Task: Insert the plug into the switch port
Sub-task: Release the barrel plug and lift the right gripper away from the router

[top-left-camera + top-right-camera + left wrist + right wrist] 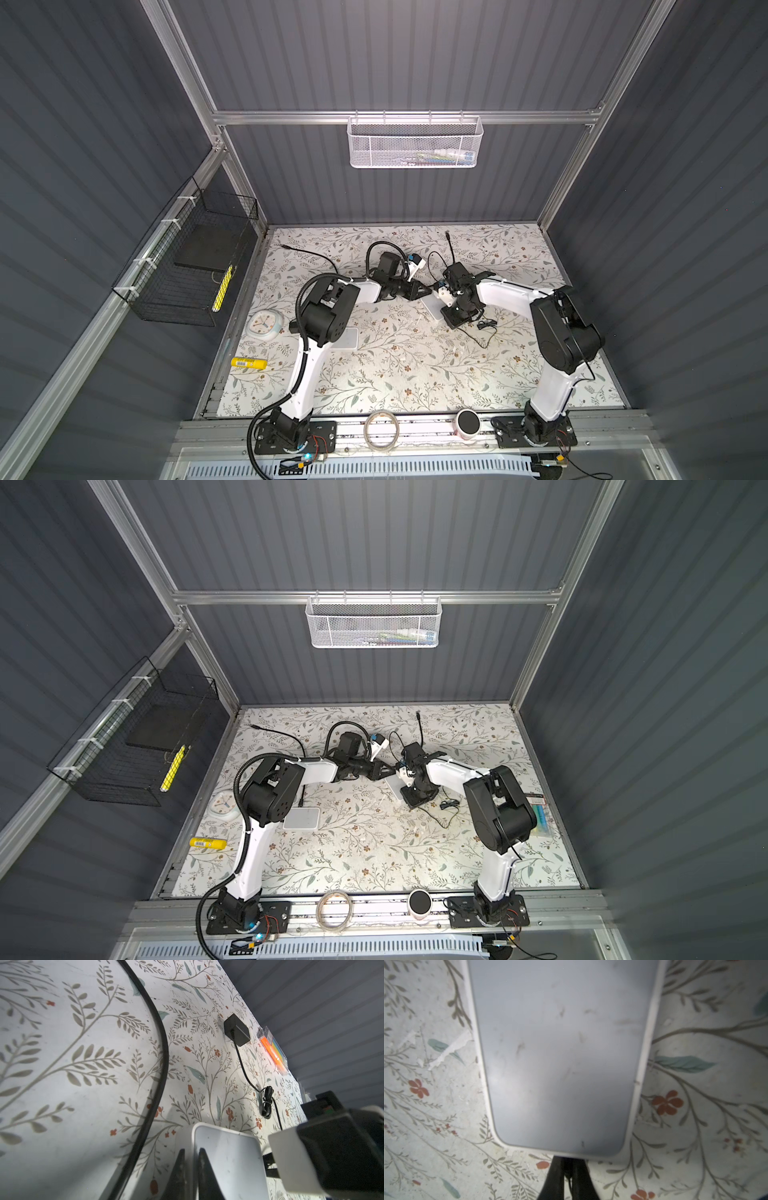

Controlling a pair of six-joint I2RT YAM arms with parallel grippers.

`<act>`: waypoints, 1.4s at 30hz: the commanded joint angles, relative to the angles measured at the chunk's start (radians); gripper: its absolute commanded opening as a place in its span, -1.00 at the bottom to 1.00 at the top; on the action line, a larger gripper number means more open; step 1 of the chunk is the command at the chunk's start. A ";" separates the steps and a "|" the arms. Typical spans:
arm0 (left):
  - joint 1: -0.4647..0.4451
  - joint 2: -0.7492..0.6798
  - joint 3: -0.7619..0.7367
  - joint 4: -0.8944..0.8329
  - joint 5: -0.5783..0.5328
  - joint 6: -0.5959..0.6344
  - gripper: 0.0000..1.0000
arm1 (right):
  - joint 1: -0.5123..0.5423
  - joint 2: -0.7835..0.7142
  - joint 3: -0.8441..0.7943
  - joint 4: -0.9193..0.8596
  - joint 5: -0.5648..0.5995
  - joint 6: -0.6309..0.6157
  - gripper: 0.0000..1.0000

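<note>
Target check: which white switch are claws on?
The central switch: left claw pinches its edge, right claw faces it. The other switch lies untouched beside the left arm.

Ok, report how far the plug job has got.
Done: left end effector is shut on the flat white plastic switch box, steadying it. In hand: right end effector, shut, sits at the box's short edge, seemingly with a thin black cord between its fingers. Left: seating the plug; neither port nor plug shows, so insertion is unconfirmed.
</note>
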 commanded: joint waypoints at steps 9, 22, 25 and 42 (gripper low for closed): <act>-0.124 0.026 -0.128 -0.241 0.137 -0.038 -0.74 | 0.001 0.026 0.140 0.447 -0.022 -0.019 -0.75; 0.027 -0.013 -0.128 -0.324 -0.082 -0.080 -0.65 | -0.012 -0.198 -0.075 0.258 0.177 0.143 -0.42; 0.039 -0.030 -0.128 -0.324 -0.097 -0.083 -0.64 | -0.015 -0.303 -0.144 0.287 0.158 0.242 -0.38; 0.032 -0.146 -0.037 -0.419 -0.027 0.021 -0.32 | 0.080 -0.410 -0.462 0.674 0.187 0.757 -0.38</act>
